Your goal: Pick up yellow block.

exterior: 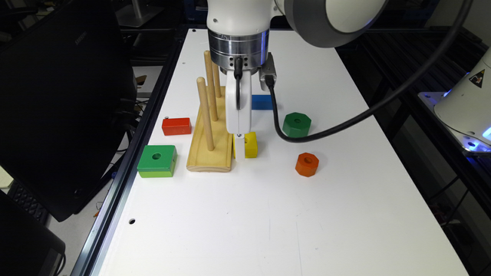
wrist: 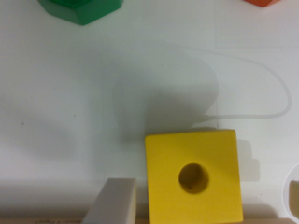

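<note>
The yellow block (wrist: 193,176) lies flat on the white table (exterior: 238,214), just beside the wooden peg stand (exterior: 210,147). The gripper (exterior: 240,148) is down around it, fingers apart, one finger (wrist: 113,201) close against its side. Closing and lifting likely come next. The exterior view adds the orange octagonal block (exterior: 307,164) nearby.

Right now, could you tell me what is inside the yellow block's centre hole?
Nothing visible: the yellow block has a round hole that looks empty and dark in the wrist view. Its bottom is shadowed, so I cannot see whether it goes right through.
</note>
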You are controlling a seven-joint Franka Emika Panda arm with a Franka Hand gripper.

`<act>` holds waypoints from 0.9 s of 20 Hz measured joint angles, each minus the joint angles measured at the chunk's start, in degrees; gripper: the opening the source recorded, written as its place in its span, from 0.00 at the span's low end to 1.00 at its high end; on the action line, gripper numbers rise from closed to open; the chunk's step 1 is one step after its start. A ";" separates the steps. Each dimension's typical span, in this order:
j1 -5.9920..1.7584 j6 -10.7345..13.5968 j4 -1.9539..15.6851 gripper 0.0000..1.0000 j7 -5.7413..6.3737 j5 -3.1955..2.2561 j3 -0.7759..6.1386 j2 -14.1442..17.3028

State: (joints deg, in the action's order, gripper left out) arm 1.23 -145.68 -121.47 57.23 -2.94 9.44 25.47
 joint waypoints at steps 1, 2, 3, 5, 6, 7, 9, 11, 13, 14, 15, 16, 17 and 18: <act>0.00 -0.48 -0.26 1.00 0.00 0.00 -0.02 0.24; 0.00 -0.98 -0.44 1.00 0.00 0.00 -0.04 0.50; 0.00 -1.42 -0.56 1.00 0.00 -0.01 -0.06 0.76; 0.00 -1.55 -0.56 1.00 0.00 -0.01 -0.08 0.86; 0.00 -1.55 -0.56 1.00 0.00 -0.01 -0.08 0.86; 0.00 -1.55 -0.56 1.00 0.00 -0.01 -0.08 0.86; 0.00 -1.55 -0.56 1.00 0.00 -0.01 -0.08 0.86; 0.00 -1.55 -0.56 1.00 0.00 -0.01 -0.08 0.86; 0.00 -1.56 -0.56 1.00 0.00 -0.01 -0.08 0.86; 0.00 -1.56 -0.56 1.00 0.00 -0.01 -0.08 0.86; 0.00 -1.56 -0.56 1.00 0.00 -0.01 -0.08 0.86; 0.00 -1.56 -0.56 1.00 0.00 -0.01 -0.08 0.86; -0.01 -1.57 -0.55 1.00 0.00 -0.01 -0.09 0.86; -0.01 -1.58 -0.53 1.00 0.00 -0.01 -0.10 0.86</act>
State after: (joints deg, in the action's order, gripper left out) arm 1.22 -147.27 -121.99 57.23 -2.94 9.34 26.33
